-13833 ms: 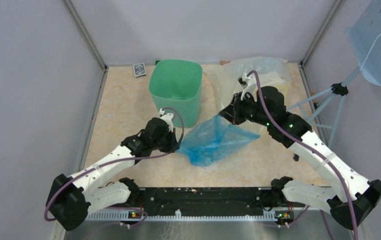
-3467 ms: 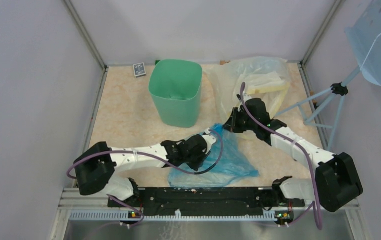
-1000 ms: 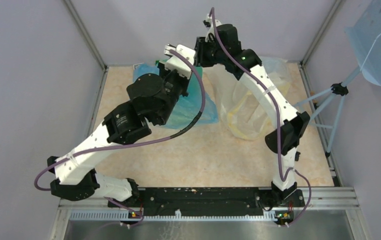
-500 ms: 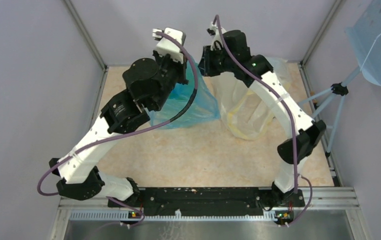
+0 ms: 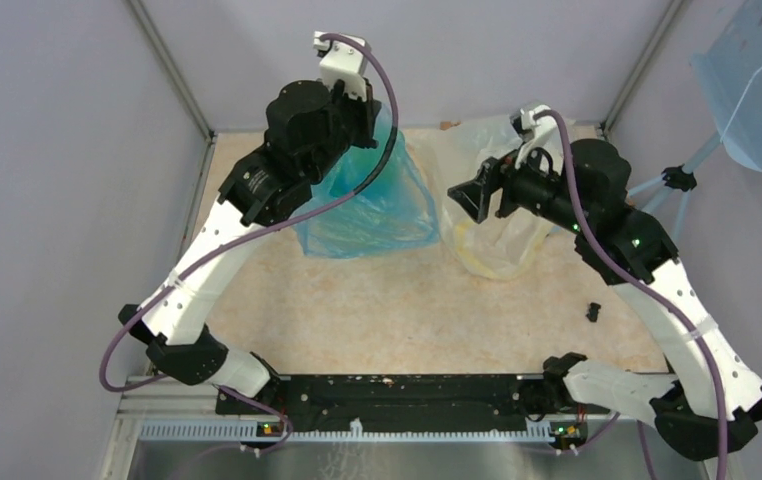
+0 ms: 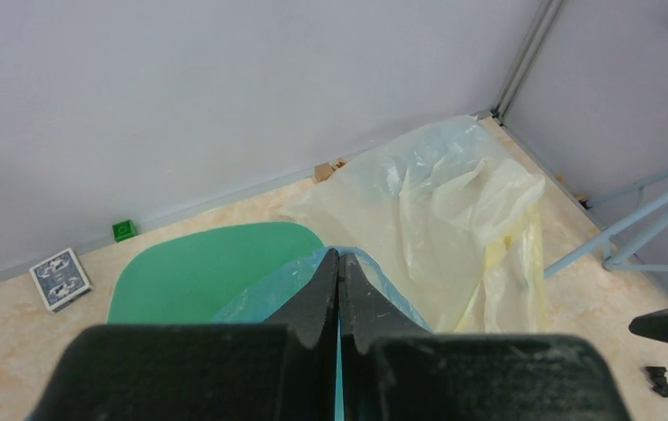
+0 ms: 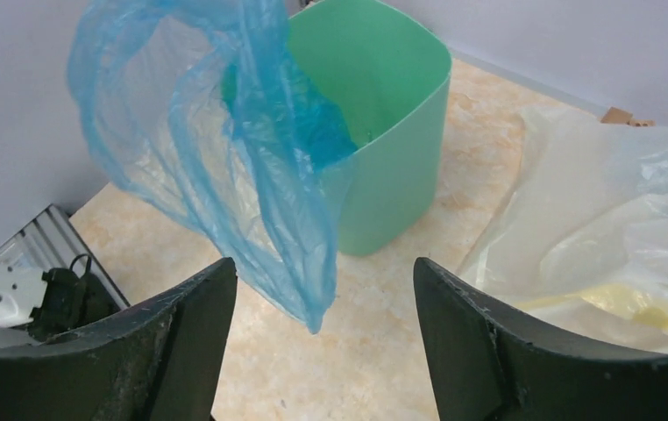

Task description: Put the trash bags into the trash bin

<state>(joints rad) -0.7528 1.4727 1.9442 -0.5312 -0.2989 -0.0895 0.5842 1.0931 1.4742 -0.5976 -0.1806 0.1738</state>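
Over trash bin (image 7: 392, 114) | trash bag (image 7: 208, 149): thin, crinkly, translucent blue, hanging | left pincer (image 6: 338, 267) clamps it | right pincer (image 7: 322, 289) released

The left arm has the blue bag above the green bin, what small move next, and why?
Probably move the left gripper farther over the mouth of the trash bin: it is shut on the blue bag, part of which hangs outside the bin's wall, so lowering now might miss.

Trash bag (image 7: 225, 149): translucent blue. Trash bin (image 7: 392, 158): plain mint green, unmarked. Larger plastic bag (image 6: 453, 210), far right: clear with pale yellow banding. Tabletop (image 5: 407, 300): beige, marbled. Card box (image 6: 59, 279), far left: blue patterned, white border. Small block (image 6: 123, 230): bright green.
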